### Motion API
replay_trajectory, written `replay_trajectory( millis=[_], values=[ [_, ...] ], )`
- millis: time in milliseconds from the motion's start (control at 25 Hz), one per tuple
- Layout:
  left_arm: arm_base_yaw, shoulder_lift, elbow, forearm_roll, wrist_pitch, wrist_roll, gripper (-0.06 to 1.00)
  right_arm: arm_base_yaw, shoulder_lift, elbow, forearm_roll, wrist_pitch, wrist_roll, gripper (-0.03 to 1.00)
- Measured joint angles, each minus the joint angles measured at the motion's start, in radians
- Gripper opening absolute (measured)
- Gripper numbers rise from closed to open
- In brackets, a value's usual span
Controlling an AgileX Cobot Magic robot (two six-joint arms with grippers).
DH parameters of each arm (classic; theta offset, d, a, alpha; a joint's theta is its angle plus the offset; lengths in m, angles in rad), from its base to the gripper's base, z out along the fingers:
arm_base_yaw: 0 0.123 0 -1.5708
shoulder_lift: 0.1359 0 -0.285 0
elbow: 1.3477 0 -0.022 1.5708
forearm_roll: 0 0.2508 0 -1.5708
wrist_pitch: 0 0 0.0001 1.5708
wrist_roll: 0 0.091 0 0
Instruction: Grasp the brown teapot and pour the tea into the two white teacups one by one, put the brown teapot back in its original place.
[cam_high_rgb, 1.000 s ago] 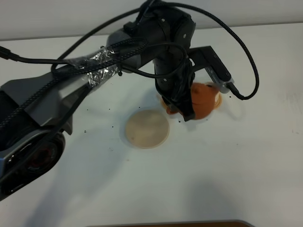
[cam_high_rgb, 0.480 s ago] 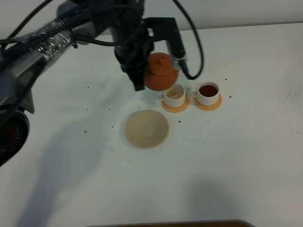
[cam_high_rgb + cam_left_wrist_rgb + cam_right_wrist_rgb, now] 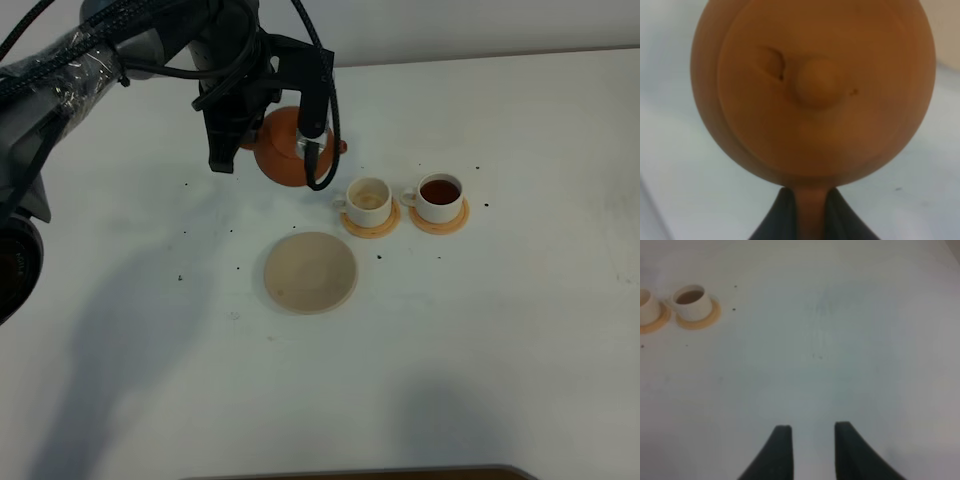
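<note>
Left tool point(image 3: 809, 216) clamped on handle of brown teapot point(image 3: 279, 162), pot aloft; keep level, centre over beige disc point(image 3: 311, 272) before lowering gently

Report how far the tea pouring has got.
Done: in the exterior view, the right-hand white teacup holds dark tea. In hand: the left gripper is shut on the handle of the brown teapot, held in the air beside the cups. Left: the left-hand white teacup shows only a pale inside, so it seems unfilled; the pale wooden disc is bare, awaiting the teapot.
</note>
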Motion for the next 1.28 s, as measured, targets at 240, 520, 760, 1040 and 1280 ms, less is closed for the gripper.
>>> replay_trajectory(
  millis=[240, 520, 760, 1040, 1280],
  values=[
    [0.0, 0.057, 0.0, 0.045, -0.125, 0.088, 0.14, 0.0, 0.0, 0.0, 0.0, 0.0, 0.0, 0.24],
    [-0.001, 0.073, 0.002, 0.051, -0.224, 0.227, 0.14, 0.0, 0.0, 0.0, 0.0, 0.0, 0.0, 0.24],
    [-0.001, 0.094, 0.002, 0.052, -0.248, 0.316, 0.14, 0.0, 0.0, 0.0, 0.0, 0.0, 0.0, 0.24],
    [-0.021, 0.136, 0.002, 0.098, -0.312, 0.349, 0.14, 0.0, 0.0, 0.0, 0.0, 0.0, 0.0, 0.24],
    [-0.046, 0.141, 0.002, 0.132, -0.354, 0.351, 0.14, 0.0, 0.0, 0.0, 0.0, 0.0, 0.0, 0.24]
  ],
)
